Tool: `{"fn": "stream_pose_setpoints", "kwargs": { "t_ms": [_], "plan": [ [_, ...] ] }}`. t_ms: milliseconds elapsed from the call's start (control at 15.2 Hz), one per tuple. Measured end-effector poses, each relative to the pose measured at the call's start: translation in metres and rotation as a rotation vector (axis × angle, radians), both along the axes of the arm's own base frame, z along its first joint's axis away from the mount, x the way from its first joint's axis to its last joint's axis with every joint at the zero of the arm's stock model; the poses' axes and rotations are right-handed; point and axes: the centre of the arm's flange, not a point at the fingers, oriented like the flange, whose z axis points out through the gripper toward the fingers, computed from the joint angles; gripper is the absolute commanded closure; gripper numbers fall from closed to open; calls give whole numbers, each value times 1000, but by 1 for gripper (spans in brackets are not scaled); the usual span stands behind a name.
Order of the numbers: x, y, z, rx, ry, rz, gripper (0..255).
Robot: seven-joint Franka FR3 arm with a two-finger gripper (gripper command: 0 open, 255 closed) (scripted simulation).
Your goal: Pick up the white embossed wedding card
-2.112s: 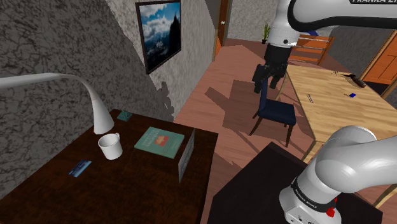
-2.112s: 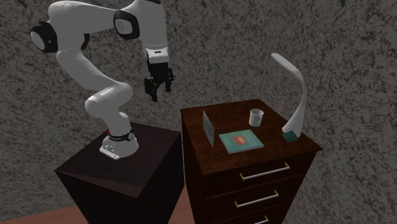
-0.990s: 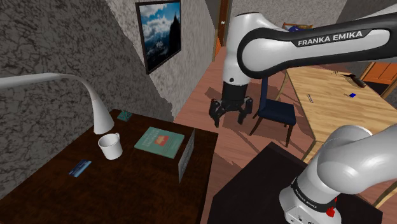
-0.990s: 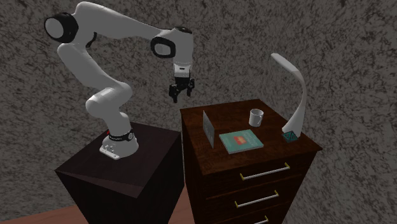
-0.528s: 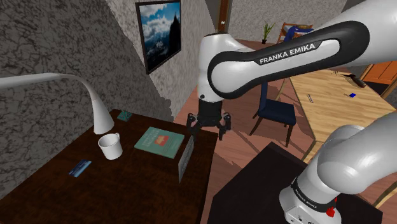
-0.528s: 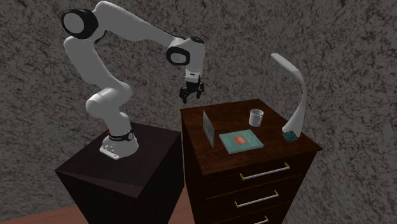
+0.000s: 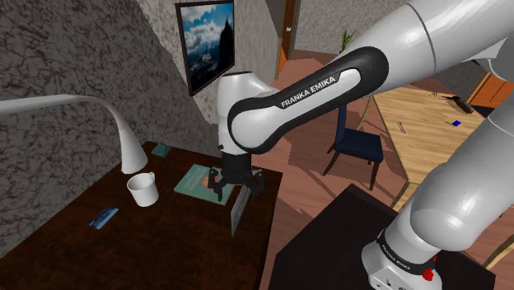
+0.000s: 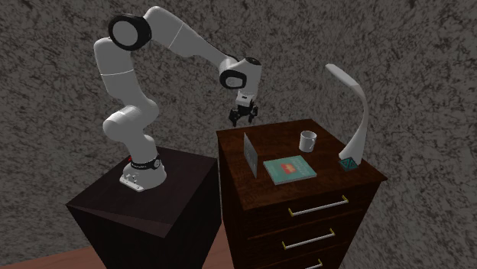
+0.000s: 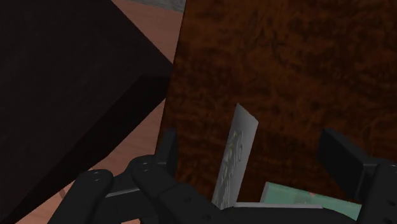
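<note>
Task thing: the thin white-grey embossed card is standing upright on its edge on the dark wooden chest of drawers, just beside the teal book, on the book's side facing the black box stand.
Hand: the all-black two-finger hand is hanging in the air above the card-side edge of the teal book, pointing down.
Hand state: released; in the wrist view the two fingers are standing wide apart, with the card's top edge showing between them and neither finger touching it.
Book: it is lying flat on the chest's top, cover up.
Mug: a white mug is sitting near the teal book, on its side away from the card.
Lamp: a white curved desk lamp is rising beyond the mug, farther from the teal book.
Arm: the white arm is reaching from the stand over to the chest.
</note>
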Motion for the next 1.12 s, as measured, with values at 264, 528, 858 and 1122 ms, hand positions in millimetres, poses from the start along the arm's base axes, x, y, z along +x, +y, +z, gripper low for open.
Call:
{"fn": "stream_pose_setpoints", "kwargs": {
  "t_ms": [264, 528, 858, 1122],
  "plan": [
    [8, 13, -21, 1, 11, -33, 0],
    [7, 14, -41, 1, 12, -35, 0],
    [8, 14, -50, 2, 12, -35, 255],
    [8, 14, -50, 2, 12, -35, 255]
  ]
}}
